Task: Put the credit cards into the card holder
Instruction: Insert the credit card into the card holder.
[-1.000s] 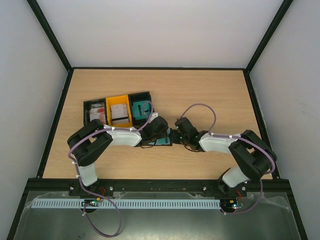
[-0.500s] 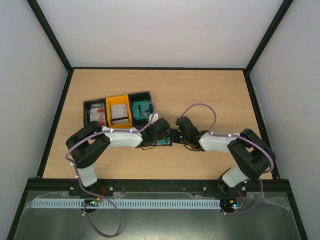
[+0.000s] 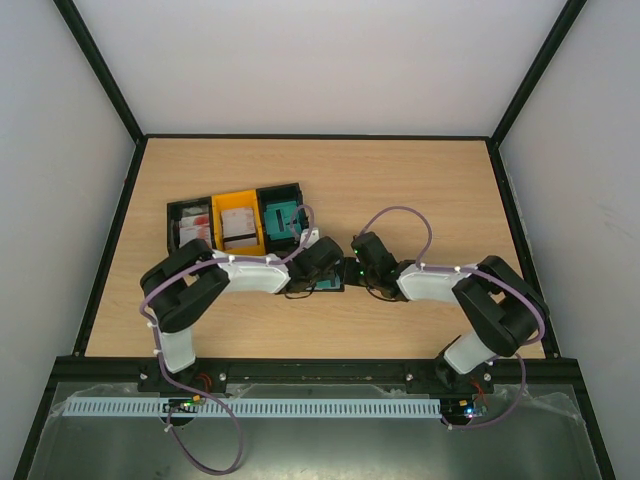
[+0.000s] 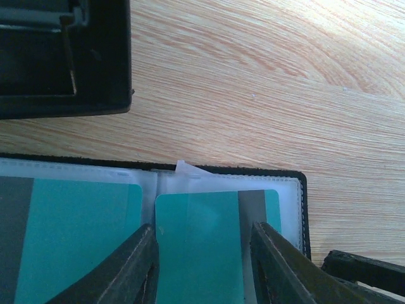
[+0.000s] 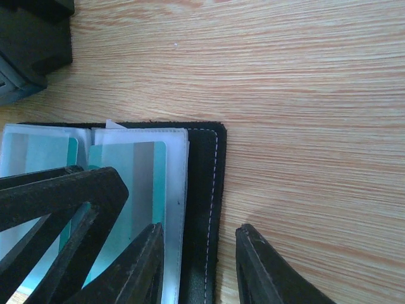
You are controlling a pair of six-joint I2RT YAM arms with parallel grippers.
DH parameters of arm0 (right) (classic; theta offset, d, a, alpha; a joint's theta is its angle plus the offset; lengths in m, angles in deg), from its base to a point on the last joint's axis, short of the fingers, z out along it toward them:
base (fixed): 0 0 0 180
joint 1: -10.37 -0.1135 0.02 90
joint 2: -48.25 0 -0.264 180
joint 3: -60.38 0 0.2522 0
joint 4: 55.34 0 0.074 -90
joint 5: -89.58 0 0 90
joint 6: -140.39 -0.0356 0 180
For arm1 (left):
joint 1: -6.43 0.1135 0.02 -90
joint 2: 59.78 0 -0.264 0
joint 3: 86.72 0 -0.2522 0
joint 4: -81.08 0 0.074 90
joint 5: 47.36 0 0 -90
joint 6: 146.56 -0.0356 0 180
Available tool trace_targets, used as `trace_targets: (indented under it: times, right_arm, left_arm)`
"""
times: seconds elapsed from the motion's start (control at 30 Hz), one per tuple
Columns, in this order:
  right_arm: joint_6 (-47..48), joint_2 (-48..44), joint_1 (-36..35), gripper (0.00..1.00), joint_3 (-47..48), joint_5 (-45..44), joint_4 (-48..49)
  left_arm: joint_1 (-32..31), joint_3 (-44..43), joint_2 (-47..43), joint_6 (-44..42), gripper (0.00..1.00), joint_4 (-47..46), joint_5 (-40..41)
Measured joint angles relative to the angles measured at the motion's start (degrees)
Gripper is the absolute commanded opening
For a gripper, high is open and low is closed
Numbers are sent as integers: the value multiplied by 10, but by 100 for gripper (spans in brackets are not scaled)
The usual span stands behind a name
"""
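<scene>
Both arms are folded inward with elbows out, and their wrists meet low over the middle of the table point(image 3: 420, 190). The top view hides the fingers and most of what lies under them.

Left wrist view: the left gripper point(image 4: 202, 263) points down at the open card holder point(image 4: 302, 209), jaws parted, clamping nothing. Beneath the gap a teal card point(image 4: 196, 240) with a grey stripe lies flat in a clear sleeve, and one finger overlaps the stripe. Whether it touches the card cannot be told. A second teal card point(image 4: 76, 234) sits in the neighbouring sleeve, beside the other finger. A black bin point(image 4: 63, 57) lies ahead of the fingertips.

Right wrist view: the right gripper point(image 5: 199, 269) also stands parted and grips nothing. It straddles the holder's stitched outer edge, one finger over the sleeve and the other over bare wood. The other gripper's dark fingers sit just beside it.

Only the top view shows a yellow bin point(image 3: 238, 222) beyond the left wrist.
</scene>
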Motion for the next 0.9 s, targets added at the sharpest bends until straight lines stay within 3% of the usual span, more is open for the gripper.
trace_targets:
  times: [0.43,0.6,0.73,0.9]
  right_arm:
    - [-2,3,3,31,0,14,8]
    - [-2,4,3,32,0,15,9]
    - [1,0,3,40,5,-7,-8]
    - [16,-29,3,46,9,-38,-57]
  left_arm:
    - [27,39,-14,-10,38,-72,-70]
    - [33,53,-28,-26,44,-90,-98]
    - [33,53,-53,-46,52,-86,-104]
    - [33,54,-112,-61,51,-50,-71]
